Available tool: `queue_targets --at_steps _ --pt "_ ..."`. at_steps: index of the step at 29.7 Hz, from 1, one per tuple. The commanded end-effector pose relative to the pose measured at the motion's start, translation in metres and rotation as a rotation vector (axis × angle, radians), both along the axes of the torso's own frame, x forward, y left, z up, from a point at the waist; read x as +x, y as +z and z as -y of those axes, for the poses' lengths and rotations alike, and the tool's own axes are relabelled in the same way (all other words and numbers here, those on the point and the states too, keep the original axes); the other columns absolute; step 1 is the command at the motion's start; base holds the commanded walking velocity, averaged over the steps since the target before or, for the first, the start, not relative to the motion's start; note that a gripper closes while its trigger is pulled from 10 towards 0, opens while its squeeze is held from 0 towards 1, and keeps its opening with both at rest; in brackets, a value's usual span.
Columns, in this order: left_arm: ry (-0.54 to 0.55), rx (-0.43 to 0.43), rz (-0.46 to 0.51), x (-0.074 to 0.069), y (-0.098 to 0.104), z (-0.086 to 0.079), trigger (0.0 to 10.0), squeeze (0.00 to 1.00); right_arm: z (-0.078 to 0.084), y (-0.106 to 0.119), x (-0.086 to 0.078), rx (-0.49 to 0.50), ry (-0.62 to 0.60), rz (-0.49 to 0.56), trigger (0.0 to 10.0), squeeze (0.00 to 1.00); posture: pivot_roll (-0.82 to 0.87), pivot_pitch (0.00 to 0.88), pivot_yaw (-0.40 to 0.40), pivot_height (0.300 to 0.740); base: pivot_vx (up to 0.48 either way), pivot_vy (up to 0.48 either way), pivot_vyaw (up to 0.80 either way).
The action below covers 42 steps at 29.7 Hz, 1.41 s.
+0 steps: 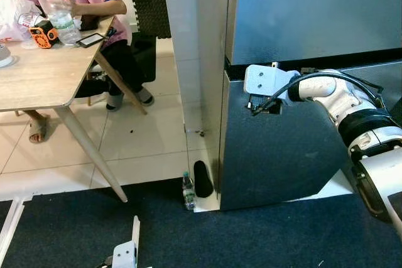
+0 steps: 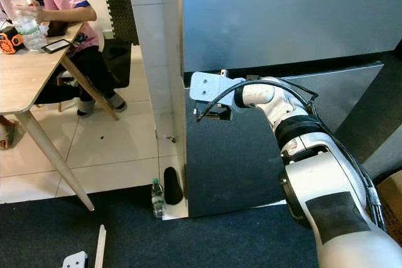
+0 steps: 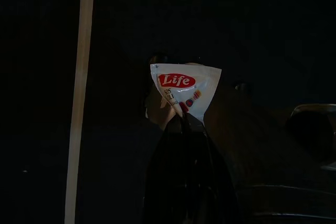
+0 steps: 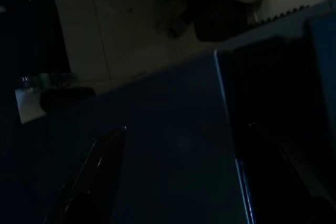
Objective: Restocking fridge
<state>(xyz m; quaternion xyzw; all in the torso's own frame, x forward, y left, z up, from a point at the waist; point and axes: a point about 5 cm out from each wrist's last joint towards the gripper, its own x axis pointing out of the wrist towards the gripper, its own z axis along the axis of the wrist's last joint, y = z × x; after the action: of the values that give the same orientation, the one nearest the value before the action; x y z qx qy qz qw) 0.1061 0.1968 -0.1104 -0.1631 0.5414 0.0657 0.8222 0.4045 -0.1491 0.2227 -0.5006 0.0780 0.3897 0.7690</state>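
Left claw (image 3: pixel 181 121) is pinching a small white "Life" sauce sachet (image 3: pixel 185 88) by its lower corner; it looks light, limp and slippery. Right claw (image 4: pixel 178 145), fingers apart, is straddling the dark glossy fridge door (image 2: pixel 251 161) edge.

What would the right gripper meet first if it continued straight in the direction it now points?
Probably the lower fridge door. The right gripper, open, is up against its dark front near the top edge, pointing along or into it; depth is unclear.

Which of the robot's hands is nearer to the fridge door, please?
The right hand is at the fridge door; the left hand hangs low, holding a sauce sachet.
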Motion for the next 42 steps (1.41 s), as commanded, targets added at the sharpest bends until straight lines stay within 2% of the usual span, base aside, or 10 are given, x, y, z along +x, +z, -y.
queue_targets --at_steps 1,7,14,21,25,26,29,31,37,42 --pt "0.016 -0.003 -0.083 -0.024 -0.005 -0.004 10.0 0.00 0.005 0.005 0.002 -0.027 -0.032 0.014 10.0 0.00 -0.01 0.000 -0.026 0.740 0.000 0.000 0.00" --pt "0.021 -0.005 -0.085 -0.026 -0.006 -0.004 10.0 0.00 0.007 -0.006 0.000 -0.089 -0.025 -0.052 10.0 0.00 -0.01 0.000 -0.025 0.740 0.000 0.000 0.00" --pt "0.016 -0.005 -0.084 -0.025 -0.005 -0.004 10.0 0.00 0.014 -0.028 -0.012 -0.251 0.074 -0.252 10.0 0.00 -0.01 0.000 -0.026 0.740 0.000 0.000 0.00" --pt "0.011 -0.007 -0.080 -0.023 -0.005 -0.003 10.0 0.00 0.013 -0.031 -0.016 -0.274 0.122 -0.313 10.0 0.00 -0.01 0.000 -0.027 0.740 0.000 0.000 0.00" --pt "0.009 -0.008 -0.078 -0.022 -0.005 -0.002 10.0 0.00 0.010 -0.025 -0.016 -0.225 0.142 -0.304 10.0 0.00 -0.01 0.000 -0.027 0.740 0.000 0.000 0.00" --pt "0.007 -0.010 -0.076 -0.021 -0.005 -0.001 10.0 0.00 0.003 -0.014 -0.014 -0.119 0.171 -0.275 10.0 0.00 -0.01 0.000 -0.028 0.740 0.000 0.000 0.00" --pt "0.005 -0.011 -0.074 -0.020 -0.005 0.000 10.0 0.00 -0.001 -0.006 -0.013 -0.058 0.184 -0.241 10.0 0.00 -0.01 0.000 -0.027 0.740 0.000 0.000 0.00" --pt "0.002 -0.011 -0.074 -0.020 -0.005 0.000 10.0 0.00 -0.002 0.002 -0.008 -0.019 0.141 -0.171 10.0 0.00 -0.02 0.000 -0.027 0.740 0.000 0.000 0.00" --pt "-0.003 -0.011 -0.076 -0.020 -0.005 0.000 10.0 0.00 0.002 0.012 0.001 0.011 0.016 -0.040 10.0 0.00 -0.02 0.000 -0.026 0.740 0.000 0.000 0.00" --pt "-0.006 -0.011 -0.077 -0.021 -0.005 0.000 10.0 0.00 0.004 0.015 0.005 0.015 -0.045 0.016 10.0 0.00 -0.01 0.000 -0.024 0.740 0.000 0.000 0.00"
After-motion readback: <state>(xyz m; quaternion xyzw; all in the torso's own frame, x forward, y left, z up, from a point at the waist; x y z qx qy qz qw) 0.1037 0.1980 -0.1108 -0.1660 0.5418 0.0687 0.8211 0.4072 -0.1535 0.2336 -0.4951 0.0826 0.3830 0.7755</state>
